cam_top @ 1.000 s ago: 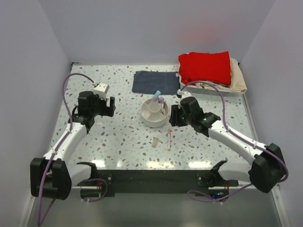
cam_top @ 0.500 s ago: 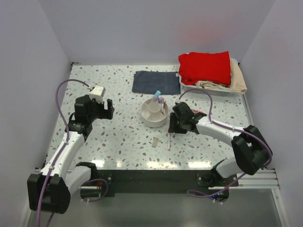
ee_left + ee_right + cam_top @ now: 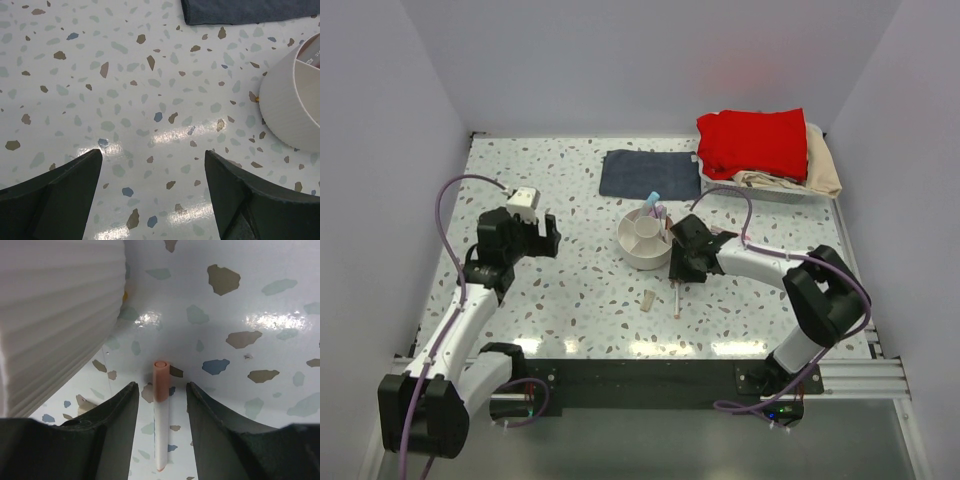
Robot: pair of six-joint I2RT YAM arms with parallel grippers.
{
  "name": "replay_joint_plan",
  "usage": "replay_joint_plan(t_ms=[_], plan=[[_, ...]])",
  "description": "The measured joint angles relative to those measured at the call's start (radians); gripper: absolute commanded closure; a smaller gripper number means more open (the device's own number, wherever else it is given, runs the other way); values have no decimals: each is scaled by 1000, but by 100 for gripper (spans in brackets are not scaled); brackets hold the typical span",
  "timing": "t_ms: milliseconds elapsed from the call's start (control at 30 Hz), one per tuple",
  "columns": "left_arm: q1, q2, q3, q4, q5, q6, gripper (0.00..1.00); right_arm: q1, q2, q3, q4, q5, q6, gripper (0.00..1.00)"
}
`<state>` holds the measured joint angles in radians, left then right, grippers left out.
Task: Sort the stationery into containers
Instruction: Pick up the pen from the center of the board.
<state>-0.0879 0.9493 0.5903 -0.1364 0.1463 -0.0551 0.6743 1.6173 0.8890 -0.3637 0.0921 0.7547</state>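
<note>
**Now the right pincer straddles a pen beside the bowl**

Right, eyes on the right arm. It is folded in low over the table [image 3: 570, 290], and the right pincer [image 3: 161, 387] is down at the surface, just beside the bowl [image 3: 646, 243]. Its jaws are parted, one finger on each side of a white pen [image 3: 161, 420]. The pen lies flat between them, its pinkish cap about level with the fingertips. From the wrist camera there is a sliver of table on either side of the pen, so the jaws are not clamped on it. The bowl's ribbed wall rises close on one side.

Over on the left, the left pincer [image 3: 152, 155] hangs above bare table with its jaws spread wide and nothing between them. It is well apart from the bowl, whose wall just shows at the edge of its camera.

A blue-capped pen [image 3: 652, 199] leans out of the far side of the bowl, with something pinkish right next to it. Which compartment each sits in I cannot tell. A small beige block [image 3: 649, 298] lies on the table near the white pen, to its left.

Further back, a folded dark-blue cloth [image 3: 650, 173] lies flat beyond the bowl. In the far right corner sits a basket [image 3: 775, 192], piled with a red cloth [image 3: 752, 142] and a beige cloth [image 3: 823, 165].
</note>
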Motion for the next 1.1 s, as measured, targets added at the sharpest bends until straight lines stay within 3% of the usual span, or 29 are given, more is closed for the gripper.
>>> replay_joint_plan(t_ms=[200, 300, 400, 433, 767, 967, 1100], plan=[[11, 0, 0, 0, -5, -17, 12, 15, 38, 41, -60, 70, 45, 62], [15, 0, 0, 1, -5, -29, 12, 19, 41, 42, -68, 87, 56, 71], [18, 0, 0, 1, -5, -36, 12, 19, 45, 44, -84, 108, 58, 88], [19, 0, 0, 1, -5, -38, 12, 19, 45, 43, -84, 109, 56, 100], [23, 31, 1, 26, 0, -43, 13, 17, -19, -2, -70, 137, -35, 100], [23, 86, 27, 35, 10, -31, 13, -24, -259, 45, -211, 174, -214, 100], [23, 127, 43, 64, 17, -25, 13, -32, -406, 124, -137, 154, -307, 100]])
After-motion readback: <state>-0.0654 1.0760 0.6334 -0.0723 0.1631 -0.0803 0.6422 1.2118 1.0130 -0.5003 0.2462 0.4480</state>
